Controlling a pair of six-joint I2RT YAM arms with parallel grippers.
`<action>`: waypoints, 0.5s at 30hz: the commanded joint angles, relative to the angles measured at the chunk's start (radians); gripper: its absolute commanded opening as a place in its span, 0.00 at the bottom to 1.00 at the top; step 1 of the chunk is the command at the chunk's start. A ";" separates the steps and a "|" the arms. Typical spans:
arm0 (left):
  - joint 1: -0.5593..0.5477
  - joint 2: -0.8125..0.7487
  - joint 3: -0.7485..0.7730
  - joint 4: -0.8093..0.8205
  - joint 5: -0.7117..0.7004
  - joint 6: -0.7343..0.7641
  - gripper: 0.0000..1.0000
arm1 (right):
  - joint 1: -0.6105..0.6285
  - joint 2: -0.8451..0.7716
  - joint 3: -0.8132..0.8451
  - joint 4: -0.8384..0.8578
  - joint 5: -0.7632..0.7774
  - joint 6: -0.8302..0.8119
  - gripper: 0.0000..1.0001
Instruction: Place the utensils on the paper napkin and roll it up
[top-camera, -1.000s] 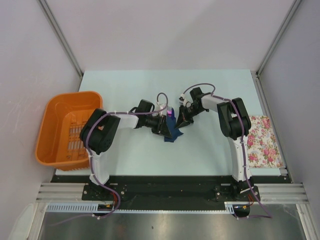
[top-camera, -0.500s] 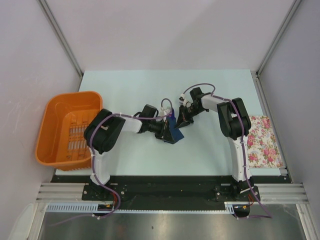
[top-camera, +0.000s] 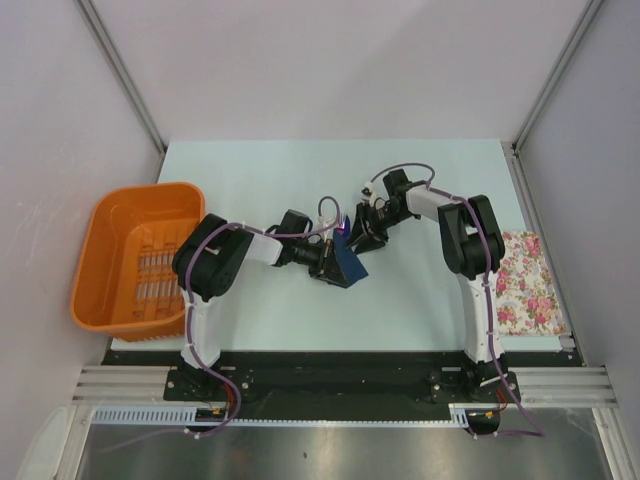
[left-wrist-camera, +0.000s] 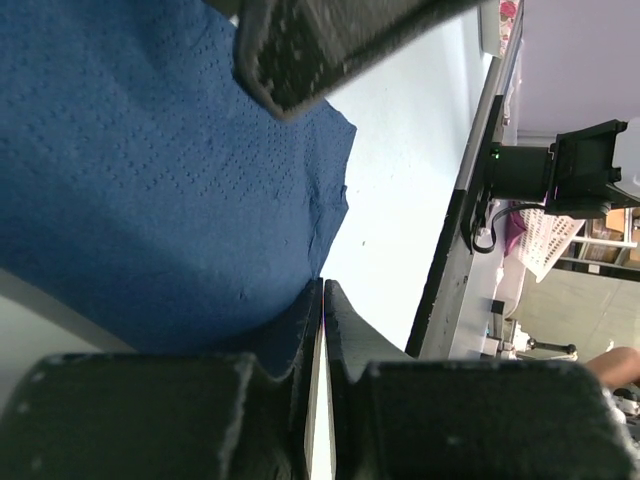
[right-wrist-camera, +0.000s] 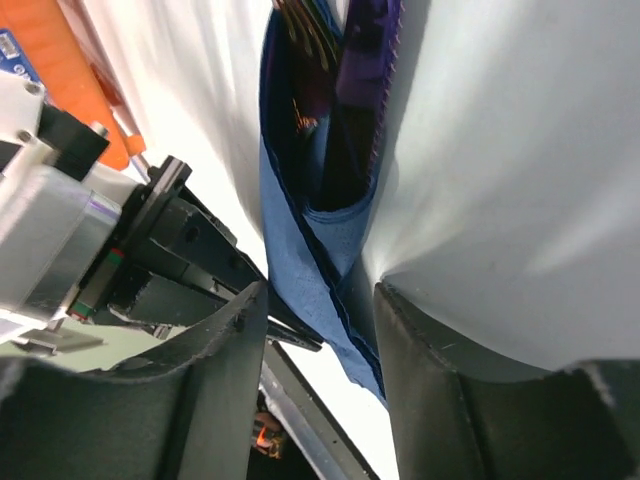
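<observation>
On the table (top-camera: 260, 170) there was one dark navy paper napkin (top-camera: 349, 264), one orange basket (top-camera: 120, 225) and one floral-print cloth (top-camera: 524, 282). Purple utensils (right-wrist-camera: 362, 60) showed inside the napkin's fold; their number could not be told.

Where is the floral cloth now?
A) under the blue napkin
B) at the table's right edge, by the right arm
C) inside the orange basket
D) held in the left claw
B: the floral cloth lies flat at the table's right edge, far from the napkin.
</observation>
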 joint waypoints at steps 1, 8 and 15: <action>0.025 0.041 -0.019 -0.039 -0.093 0.046 0.10 | 0.021 0.006 0.045 0.003 0.135 -0.016 0.53; 0.034 0.044 -0.008 -0.047 -0.090 0.052 0.10 | 0.077 0.059 0.070 0.004 0.241 -0.004 0.52; 0.039 0.040 -0.008 -0.038 -0.098 0.043 0.10 | 0.086 0.079 0.070 -0.004 0.321 -0.007 0.35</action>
